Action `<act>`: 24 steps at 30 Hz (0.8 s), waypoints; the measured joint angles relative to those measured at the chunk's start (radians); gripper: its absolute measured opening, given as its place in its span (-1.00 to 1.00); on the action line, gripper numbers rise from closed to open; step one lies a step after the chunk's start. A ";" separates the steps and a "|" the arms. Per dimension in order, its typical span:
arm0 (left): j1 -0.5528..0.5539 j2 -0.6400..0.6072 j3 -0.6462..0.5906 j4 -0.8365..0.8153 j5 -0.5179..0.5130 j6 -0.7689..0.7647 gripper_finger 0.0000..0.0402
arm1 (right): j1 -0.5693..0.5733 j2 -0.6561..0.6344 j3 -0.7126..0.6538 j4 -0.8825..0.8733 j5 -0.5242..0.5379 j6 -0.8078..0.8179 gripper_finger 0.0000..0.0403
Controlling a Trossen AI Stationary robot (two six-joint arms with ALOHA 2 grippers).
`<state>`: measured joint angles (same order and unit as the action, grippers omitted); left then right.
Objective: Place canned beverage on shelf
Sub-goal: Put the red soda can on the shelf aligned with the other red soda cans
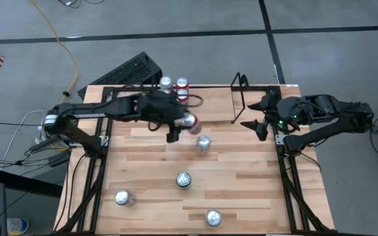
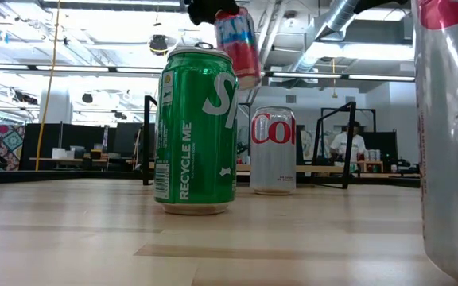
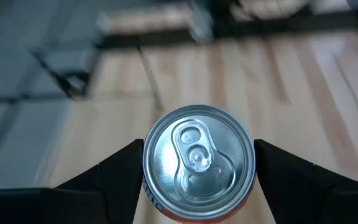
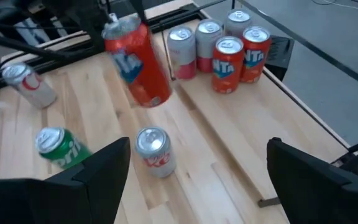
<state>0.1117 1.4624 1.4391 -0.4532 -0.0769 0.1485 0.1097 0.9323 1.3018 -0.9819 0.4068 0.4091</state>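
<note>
Left pincer [image 1: 184,126] is gripping a red can [image 1: 189,122] between its two dark fingers [image 3: 114,168], closed tight on the can's sides, and is holding it in the air above the table [image 1: 241,190], tilted, as the low view and the right wrist view are showing. This red can is hanging just in front of the shelf [image 1: 205,98], the low black wire rack with a light wood floor that is running along the far edge of the table. Several cans [image 4: 229,46] are already standing on the shelf floor at its left end, among them two orange ones and some paler ones. Right pincer [image 1: 260,124] is waiting with its fingers spread wide and nothing between them, near the shelf's right looped end. On the table, a green can [image 2: 196,131] and a silver cola can [image 2: 273,151] are standing upright and apart, and further cans are standing nearer the front edge.
</note>
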 joint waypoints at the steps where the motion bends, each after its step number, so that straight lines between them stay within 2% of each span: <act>1: 0.005 -0.030 -0.050 0.063 -0.013 0.003 0.29 | -0.008 0.005 0.000 0.005 0.000 0.000 0.75; 4: 0.031 -0.087 -0.166 0.173 0.036 0.004 0.29 | -0.031 0.019 0.000 0.027 -0.009 -0.003 0.75; 7: 0.071 -0.088 -0.211 0.163 0.130 -0.016 0.29 | -0.050 0.036 0.000 0.041 -0.012 -0.018 0.75; 24: 0.198 0.053 -0.219 0.143 0.197 0.111 0.29 | -0.065 0.112 -0.001 0.049 -0.060 -0.018 0.75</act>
<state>0.3101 1.5152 1.2205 -0.3106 0.1200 0.2592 0.0446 1.0444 1.3011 -0.9324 0.3471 0.3916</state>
